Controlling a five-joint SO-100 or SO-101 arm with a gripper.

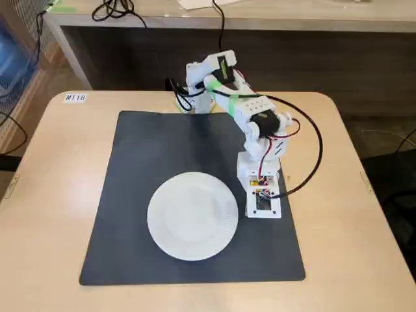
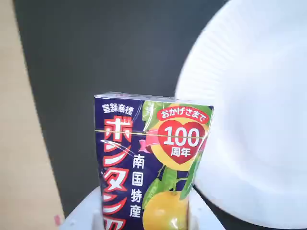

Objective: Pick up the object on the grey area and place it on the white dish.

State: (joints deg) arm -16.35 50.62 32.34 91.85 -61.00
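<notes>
One box (image 2: 148, 167) inside gripper (image 2: 144, 218) grasp

Tabletop (image 1: 364, 260): light wood, rounded corners, evenly lit | Label (image 1: 75, 98): white, printed "MT18", far-left corner | Desk (image 1: 273, 16): pale, stood behind, dark panel beneath | Cables (image 1: 117, 9): black, lay coiled on desk

You have one white robot arm (image 1: 250, 120) with a single two-finger gripper (image 1: 262, 209). You have one small flat rectangular box (image 2: 151, 165), dark purple with red and yellow print. One round plain white plate (image 1: 192, 216) with a ribbed rim is there, one large square dark grey mat (image 1: 156, 146), and one light wooden tabletop (image 1: 58, 188).
</notes>
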